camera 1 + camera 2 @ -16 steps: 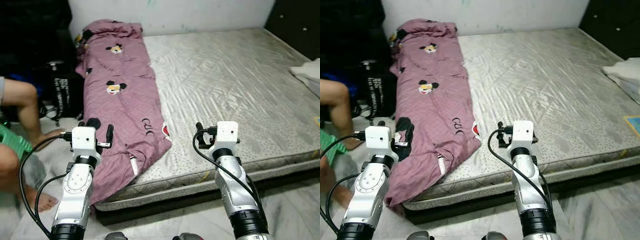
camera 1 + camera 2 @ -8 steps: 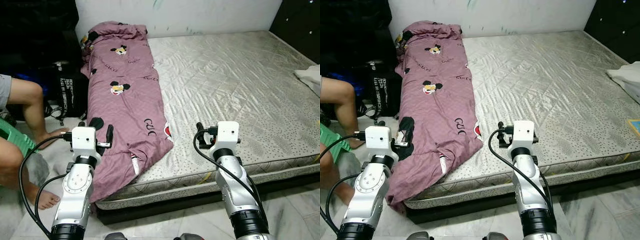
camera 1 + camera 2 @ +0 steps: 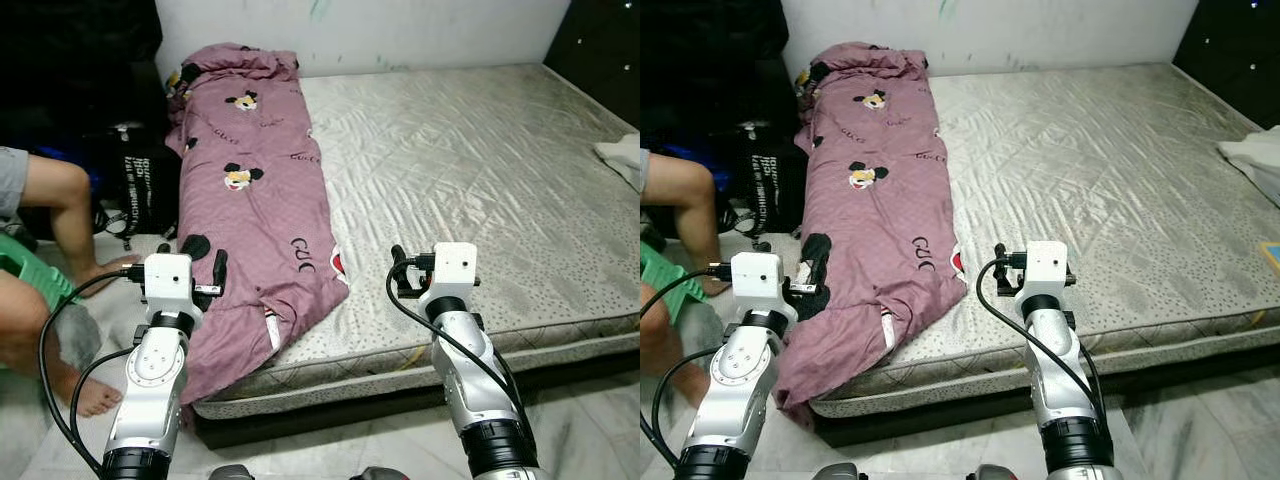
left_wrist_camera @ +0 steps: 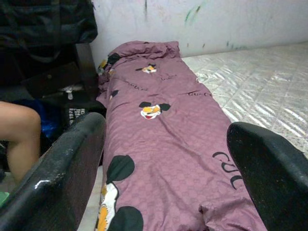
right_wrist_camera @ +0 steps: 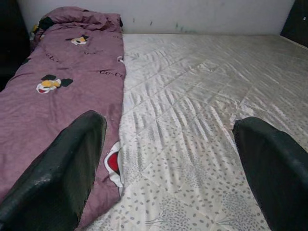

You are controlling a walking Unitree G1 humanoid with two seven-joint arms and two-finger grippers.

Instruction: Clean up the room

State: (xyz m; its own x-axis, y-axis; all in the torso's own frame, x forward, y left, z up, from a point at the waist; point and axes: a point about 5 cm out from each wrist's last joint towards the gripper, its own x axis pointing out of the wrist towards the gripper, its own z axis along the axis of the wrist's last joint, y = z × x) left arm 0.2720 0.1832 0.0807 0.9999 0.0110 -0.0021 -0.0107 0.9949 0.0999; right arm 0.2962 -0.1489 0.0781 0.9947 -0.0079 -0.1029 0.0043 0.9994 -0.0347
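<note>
A purple blanket (image 3: pixel 262 190) with cartoon mouse prints lies lengthwise along the left side of a bare grey mattress (image 3: pixel 470 160). Its near end droops over the mattress's front left corner. My left gripper (image 3: pixel 192 255) is held up in front of that drooping end, open, with nothing between its fingers (image 4: pixel 57 163). My right gripper (image 3: pixel 425 258) hovers over the mattress's front edge, just right of the blanket's hem. It is open and empty too, its fingers (image 5: pixel 62 168) wide apart.
A person's bare legs (image 3: pixel 55 215) and a green stool (image 3: pixel 28 275) are on the floor at the left. A black bag (image 3: pixel 135 185) stands by the mattress's left side. White cloth (image 3: pixel 622 152) lies at the far right edge. A dark headboard (image 3: pixel 600 40) stands at the back right.
The whole picture has shifted a little, so the camera moved. Both arms keep the same pose with open fingers, and the blanket lies as before.
</note>
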